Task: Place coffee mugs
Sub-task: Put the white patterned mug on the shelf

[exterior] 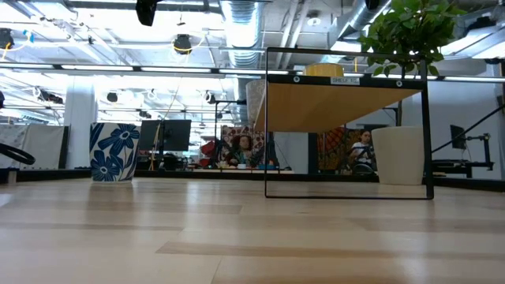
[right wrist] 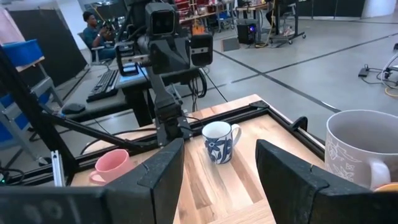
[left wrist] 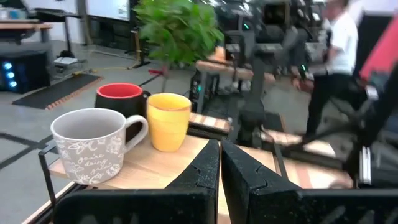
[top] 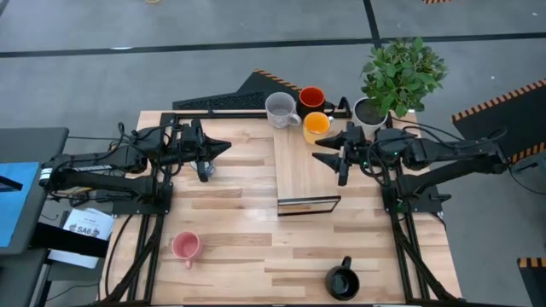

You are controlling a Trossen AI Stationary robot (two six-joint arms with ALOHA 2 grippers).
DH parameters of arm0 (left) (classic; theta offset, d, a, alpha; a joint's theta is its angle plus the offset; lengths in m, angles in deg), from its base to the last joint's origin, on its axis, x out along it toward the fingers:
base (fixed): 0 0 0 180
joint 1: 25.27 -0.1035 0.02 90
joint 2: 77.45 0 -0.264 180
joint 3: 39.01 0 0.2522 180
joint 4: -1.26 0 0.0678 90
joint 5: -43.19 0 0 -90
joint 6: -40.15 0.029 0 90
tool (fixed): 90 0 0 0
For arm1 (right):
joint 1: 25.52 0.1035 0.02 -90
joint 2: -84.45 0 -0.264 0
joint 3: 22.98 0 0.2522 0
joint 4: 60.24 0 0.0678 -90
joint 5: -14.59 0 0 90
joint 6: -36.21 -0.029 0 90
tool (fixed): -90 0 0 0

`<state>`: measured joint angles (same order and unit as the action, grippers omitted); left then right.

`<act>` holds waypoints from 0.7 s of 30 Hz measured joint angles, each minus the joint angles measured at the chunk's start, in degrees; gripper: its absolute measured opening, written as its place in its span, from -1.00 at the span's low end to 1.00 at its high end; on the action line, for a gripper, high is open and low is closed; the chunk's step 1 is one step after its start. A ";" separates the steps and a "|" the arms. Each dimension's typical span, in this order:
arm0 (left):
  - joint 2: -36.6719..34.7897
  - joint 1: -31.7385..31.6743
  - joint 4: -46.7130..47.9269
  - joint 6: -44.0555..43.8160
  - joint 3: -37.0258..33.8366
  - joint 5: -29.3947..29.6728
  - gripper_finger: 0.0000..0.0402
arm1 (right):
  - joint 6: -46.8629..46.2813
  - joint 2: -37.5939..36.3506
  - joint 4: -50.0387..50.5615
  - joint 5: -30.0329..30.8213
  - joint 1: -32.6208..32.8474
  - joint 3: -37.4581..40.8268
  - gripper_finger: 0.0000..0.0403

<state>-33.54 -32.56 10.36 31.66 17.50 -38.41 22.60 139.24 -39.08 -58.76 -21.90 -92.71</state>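
Three mugs stand on the far end of the wooden shelf (top: 299,170): pale grey (top: 280,109) (left wrist: 93,149), red-orange (top: 311,97) (left wrist: 119,96) and yellow-orange (top: 316,126) (left wrist: 169,121). The white mug with blue pattern (top: 205,169) (right wrist: 219,141) (exterior: 114,151) stands on the table left of the shelf. The pink mug (top: 185,247) (right wrist: 112,165) stands upright near the table's near-left. The black mug (top: 343,280) stands at the near edge. My left gripper (top: 225,147) (left wrist: 219,168) hovers shut above the white mug. My right gripper (top: 322,151) (right wrist: 221,180) hovers open at the shelf's right side.
A green plant in a white pot (top: 397,77) (exterior: 398,155) stands at the table's far right corner, beside the shelf. The shelf's black frame (exterior: 347,193) rests on the table's middle. Bare wood lies between the pink and black mugs. People (left wrist: 336,43) (right wrist: 93,28) are in the room beyond.
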 joint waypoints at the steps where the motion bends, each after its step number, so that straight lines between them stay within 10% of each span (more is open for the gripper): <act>1: 0.22 0.00 -0.36 -1.45 0.26 1.01 -1.00 | 0.00 0.00 0.00 0.00 0.00 0.00 0.11; 11: 9.94 -3.53 41.98 -10.93 17.79 15.03 -0.56 | 0.00 0.00 0.04 0.00 0.02 0.00 0.11; 21: 19.71 -6.97 64.84 -28.93 16.04 5.87 0.04 | 0.05 0.00 0.46 -0.02 0.00 0.00 0.11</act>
<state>-13.84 -39.54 75.21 2.73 33.54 -32.54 22.65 139.24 -38.62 -58.78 -21.90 -92.71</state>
